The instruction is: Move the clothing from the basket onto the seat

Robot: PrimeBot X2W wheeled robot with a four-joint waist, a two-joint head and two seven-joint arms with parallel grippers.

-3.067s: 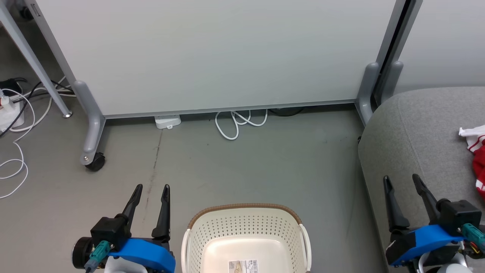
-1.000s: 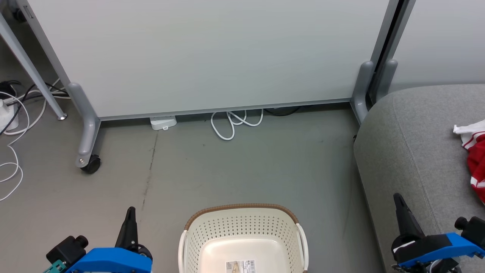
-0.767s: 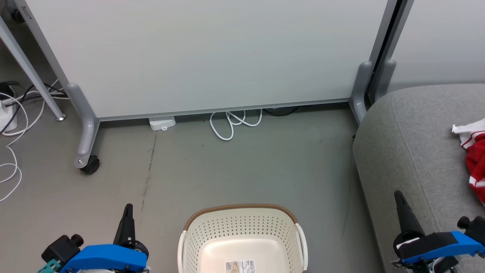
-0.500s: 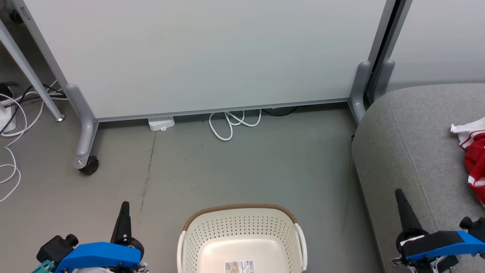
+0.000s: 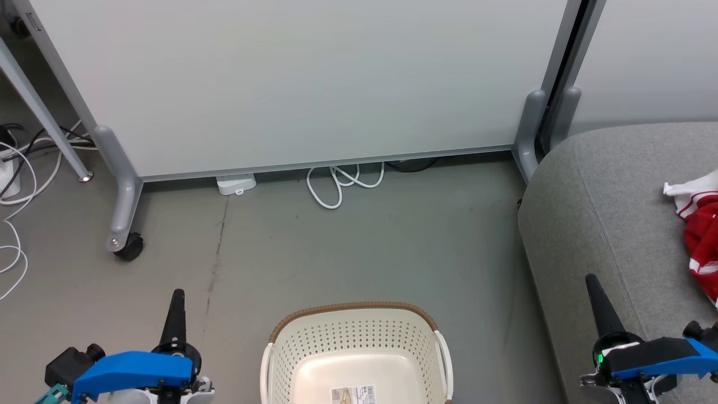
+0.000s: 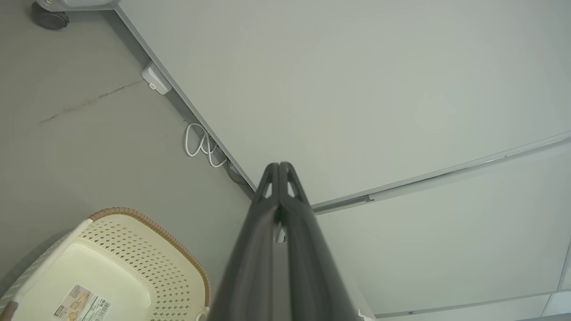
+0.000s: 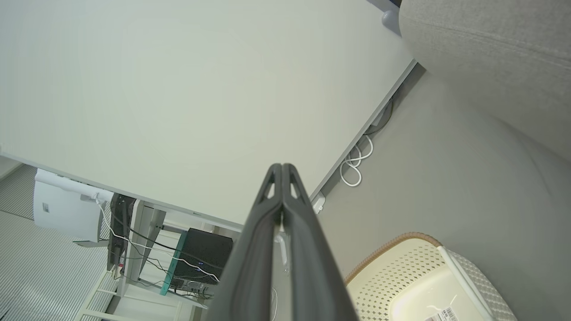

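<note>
Looking finished: the basket [image 5: 359, 336] shows bare down to its label [image 5: 352, 394], the clothing [image 5: 701, 241] lies well in from the seat's [image 5: 606, 213] rounded end, and the left gripper [image 6: 279, 166] and right gripper [image 7: 282, 166] are both clenched on nothing.

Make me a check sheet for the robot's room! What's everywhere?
Surface: grey floor, faint dark streak.
Job's things: cream-white perforated plastic basket, visible part holds only a label; red and white clothing lying on the grey fabric sofa.
Clutter: small white box below the pale wheeled panel.
Grippers: left gripper shut, right gripper shut, both holding nothing.
Cables: white coiled cable under the panel; white and black cables far left.
Surroundings: panel ahead, sofa at right.
</note>
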